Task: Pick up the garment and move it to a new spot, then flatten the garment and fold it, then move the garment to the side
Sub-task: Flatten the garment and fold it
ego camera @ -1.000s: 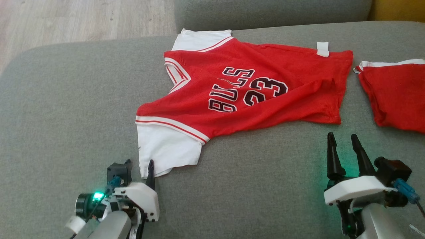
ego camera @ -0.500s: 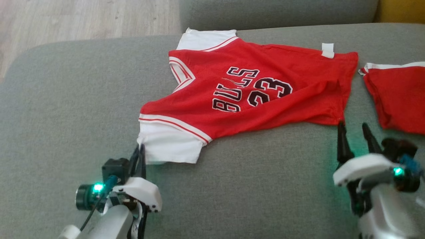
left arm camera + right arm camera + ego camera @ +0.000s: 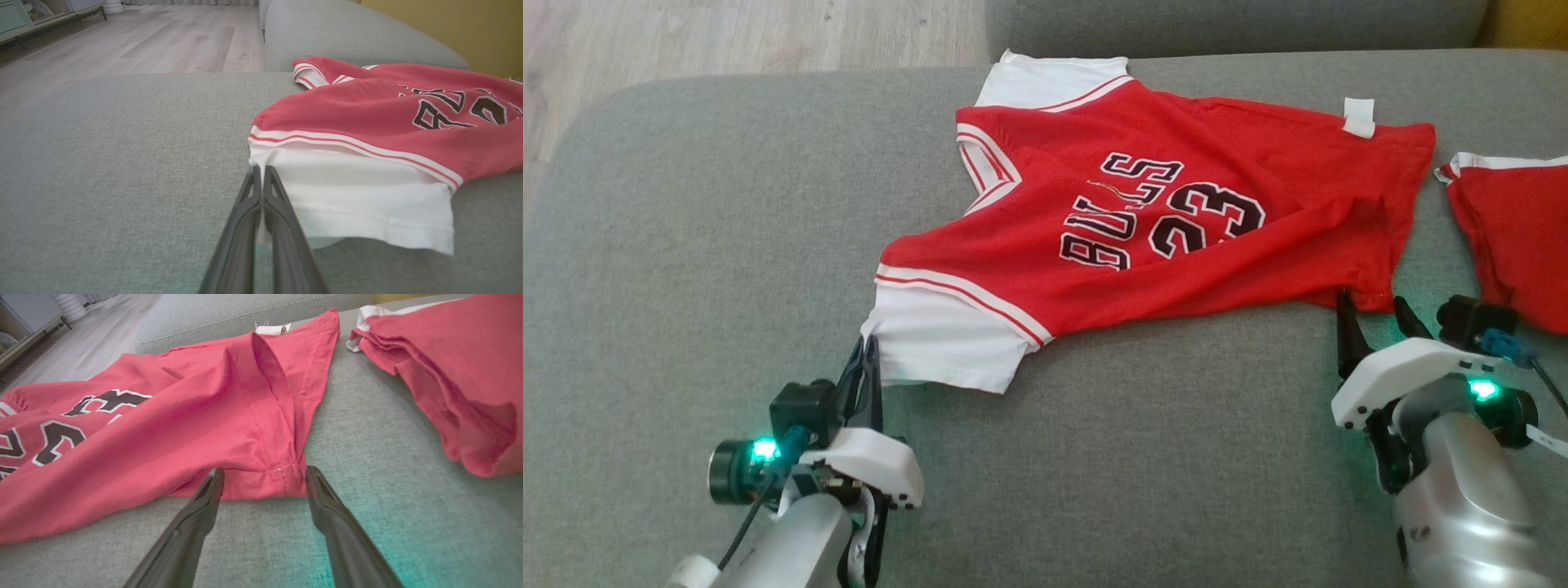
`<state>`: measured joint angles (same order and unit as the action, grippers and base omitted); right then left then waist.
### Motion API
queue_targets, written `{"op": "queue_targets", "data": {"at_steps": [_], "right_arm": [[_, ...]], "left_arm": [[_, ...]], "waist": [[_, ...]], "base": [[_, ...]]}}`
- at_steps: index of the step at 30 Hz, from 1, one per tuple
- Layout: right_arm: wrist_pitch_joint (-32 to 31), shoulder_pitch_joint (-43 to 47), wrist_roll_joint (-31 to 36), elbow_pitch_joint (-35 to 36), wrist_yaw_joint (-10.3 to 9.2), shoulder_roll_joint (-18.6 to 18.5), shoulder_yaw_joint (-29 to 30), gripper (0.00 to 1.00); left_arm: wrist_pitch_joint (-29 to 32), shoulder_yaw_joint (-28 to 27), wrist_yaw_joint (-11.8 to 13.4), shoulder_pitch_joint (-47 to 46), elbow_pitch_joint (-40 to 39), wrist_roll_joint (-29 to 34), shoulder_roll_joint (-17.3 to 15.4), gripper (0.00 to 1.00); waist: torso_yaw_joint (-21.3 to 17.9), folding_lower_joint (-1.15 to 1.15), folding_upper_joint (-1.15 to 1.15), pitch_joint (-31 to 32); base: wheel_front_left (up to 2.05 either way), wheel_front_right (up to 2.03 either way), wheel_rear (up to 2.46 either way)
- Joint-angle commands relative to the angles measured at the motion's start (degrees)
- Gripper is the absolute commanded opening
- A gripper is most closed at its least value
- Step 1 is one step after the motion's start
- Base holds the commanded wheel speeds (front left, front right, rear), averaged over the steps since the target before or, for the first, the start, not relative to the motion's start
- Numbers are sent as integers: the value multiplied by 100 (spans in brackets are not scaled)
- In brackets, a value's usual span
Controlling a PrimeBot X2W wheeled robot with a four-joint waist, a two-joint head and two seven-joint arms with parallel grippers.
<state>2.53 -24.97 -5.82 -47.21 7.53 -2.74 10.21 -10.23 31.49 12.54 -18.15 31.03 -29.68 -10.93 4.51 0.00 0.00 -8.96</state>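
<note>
**Thin bite on the sleeve, a neighbour close by**

The garment (image 3: 1160, 237), a red jersey with white sleeves, lies spread but rumpled across the middle of the grey cushion (image 3: 686, 245), its collar toward the cushion's left end. Toward the cushion's near edge, the left pincer (image 3: 866, 347) is clamped on the very corner of the white sleeve (image 3: 943, 347). In the left wrist view only a sliver of white cloth shows between the fingers, so the hold looks shallow. A brisk lift could pull that corner free and drop the sleeve back onto the cushion.

The right pincer (image 3: 1372, 304) stands wide open, with the hem corner (image 3: 282, 477) already between its tips. If it closes from here, it may catch only the top layer. The shirt would then hang from one side and bunch up rather than travel flat.

A second red garment (image 3: 1511, 237) lies at the cushion's right end, near the right arm. A sideways drift could snag it and drag both pieces together.
</note>
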Motion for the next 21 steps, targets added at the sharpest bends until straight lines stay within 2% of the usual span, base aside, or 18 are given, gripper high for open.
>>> {"op": "queue_targets", "data": {"at_steps": [1,13,14,15,17,18,21], "right_arm": [[91,-212,64,124,-4,-14,-135,100],[233,-462,160,-280,-4,-24,-320,100],[251,-469,154,-301,-4,-32,-346,95],[267,-475,146,-322,-4,-41,-367,63],[303,-487,134,-359,-4,-56,-415,18],[331,-492,142,-370,-4,-68,-451,0],[421,-496,202,-397,-4,-114,-528,0]], "left_arm": [[-56,-179,-6,-264,-169,49,-119,0],[-36,-134,6,-317,-158,18,-144,0],[-35,-128,6,-319,-153,14,-141,0],[-35,-122,5,-322,-148,11,-138,0],[-38,-114,5,-327,-136,1,-133,0],[-40,-112,4,-327,-128,-4,-133,0],[-46,-104,7,-325,-101,-18,-134,0]], "waist": [[0,0,0,-12],[-25,0,0,-87],[-25,0,0,-86],[-25,0,0,-86],[-27,0,0,-82],[-28,0,0,-78],[-32,0,0,-57]], "base": [[0,0,0],[0,0,0],[0,0,0],[0,0,0],[0,0,0],[0,0,0],[0,0,0]]}}
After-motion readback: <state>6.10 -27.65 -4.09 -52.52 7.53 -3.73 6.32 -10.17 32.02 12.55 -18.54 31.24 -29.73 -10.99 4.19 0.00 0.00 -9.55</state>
